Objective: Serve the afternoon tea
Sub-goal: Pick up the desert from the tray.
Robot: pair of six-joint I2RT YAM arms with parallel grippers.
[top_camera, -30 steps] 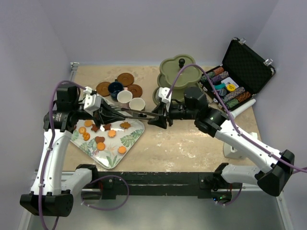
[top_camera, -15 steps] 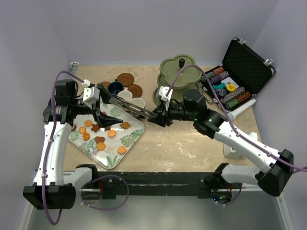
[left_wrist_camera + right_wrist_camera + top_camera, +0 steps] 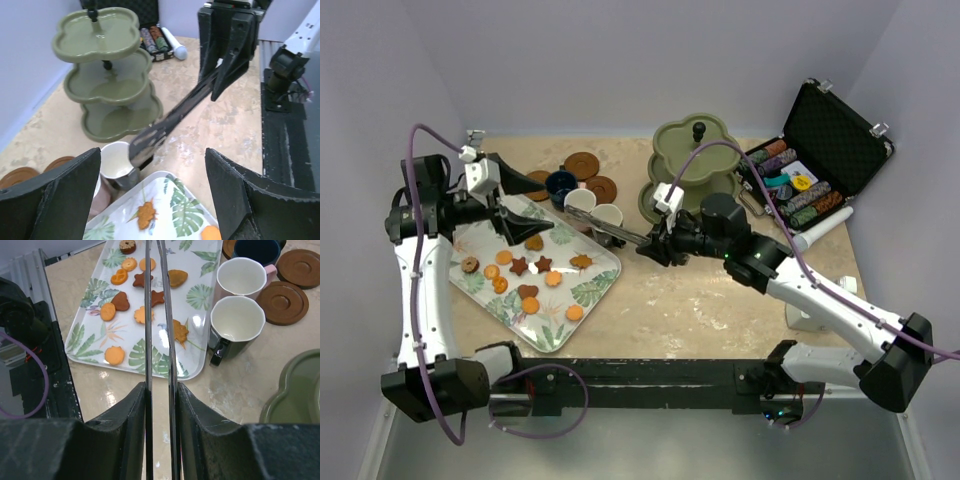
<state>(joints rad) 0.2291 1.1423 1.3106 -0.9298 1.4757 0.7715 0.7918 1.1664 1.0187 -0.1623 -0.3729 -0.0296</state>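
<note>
While a beige marbled tabletop (image 3: 720, 300) fills the middle of the overhead view, plain pale lilac walls close it in at the top and both sides. A black rail carrying the arm bases runs along the bottom edge.

At centre left lies a leaf-patterned white tray (image 3: 592, 291) scattered with small orange and brown biscuits (image 3: 525, 268). Just above it stand three cups (image 3: 607, 216), pinkish-white, cream and navy, beside three brown saucers (image 3: 582, 163). An olive-green three-tier stand (image 3: 695, 150) rises at top centre, all tiers bare. An open black case of poker chips (image 3: 820, 150) sits at upper right.

The left gripper (image 3: 545, 203) hangs over the tray's upper left, its fingers spread wide with nothing between them. The right gripper (image 3: 655, 245), at centre, has its fingers pressed onto long tongs (image 3: 610, 232) that reach left toward the cups.

From the right wrist, the two tong blades (image 3: 148, 315) run up and out of the top edge, so their tips cannot be seen. The navy cup and one saucer are cut off there, and only a corner of the stand shows. From the left wrist, the tongs' end (image 3: 145, 145) overlaps a cup, the saucers are clipped at lower left, and whether anything is pinched is hard to make out. In the overhead view the right arm covers part of the stand's lowest tier.
</note>
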